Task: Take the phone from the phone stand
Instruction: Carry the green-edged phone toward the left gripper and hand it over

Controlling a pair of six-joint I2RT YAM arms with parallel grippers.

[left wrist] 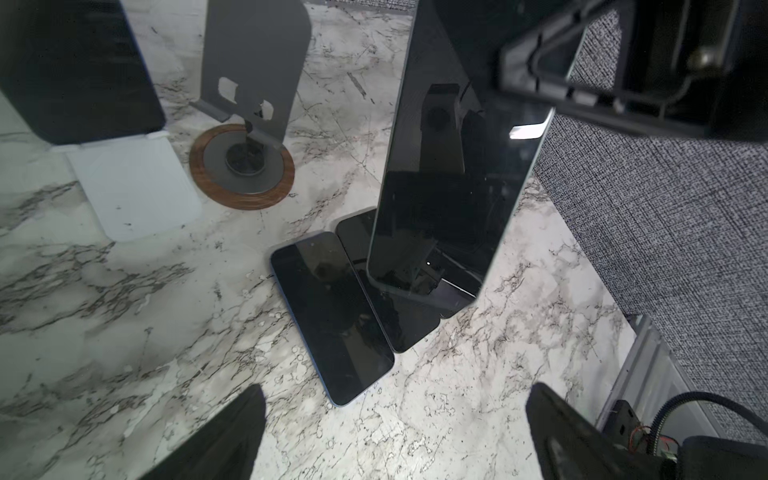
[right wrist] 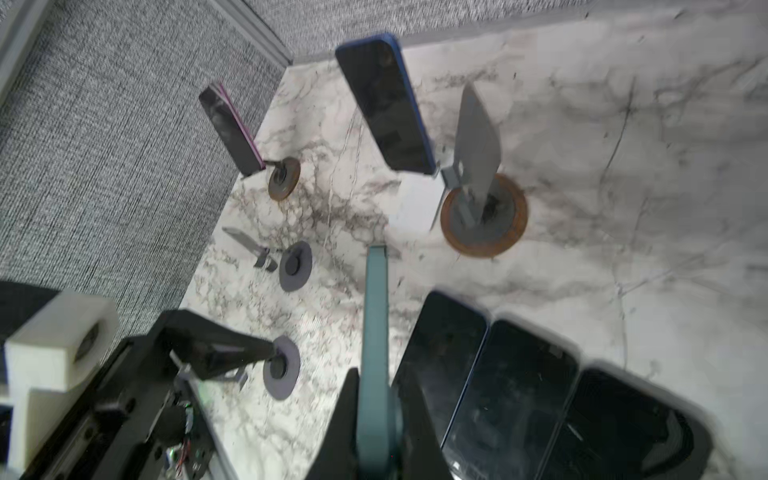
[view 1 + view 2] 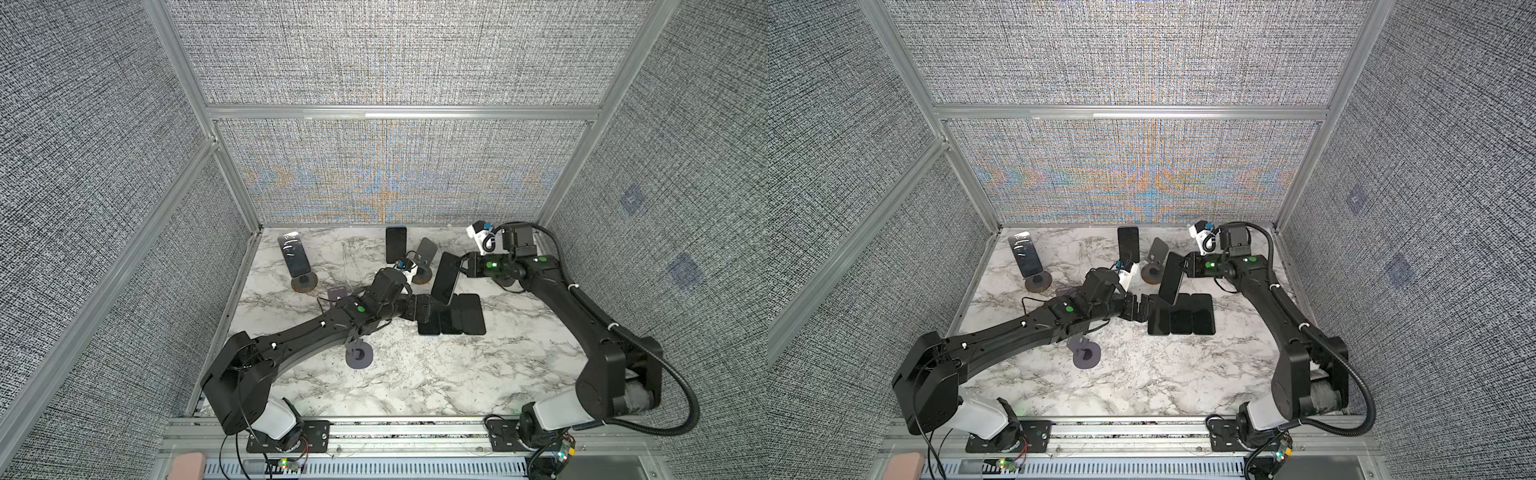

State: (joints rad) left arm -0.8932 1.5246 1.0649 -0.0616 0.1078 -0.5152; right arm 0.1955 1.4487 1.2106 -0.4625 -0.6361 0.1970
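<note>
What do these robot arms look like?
The left arm and right arm are chunky matt black, each with a white segment near its base and green dots near the wrist. A ribbed black hose loops from the right arm. The left gripper has black wedge-shaped fingers.

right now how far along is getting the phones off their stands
Done: three phones lie flat side by side on the table, near empty stands. In hand: the right gripper is shut on a fourth phone, tilted above that row; the left gripper hangs open nearby. Left: the back-left phone and the back-centre phone sit on stands.
</note>
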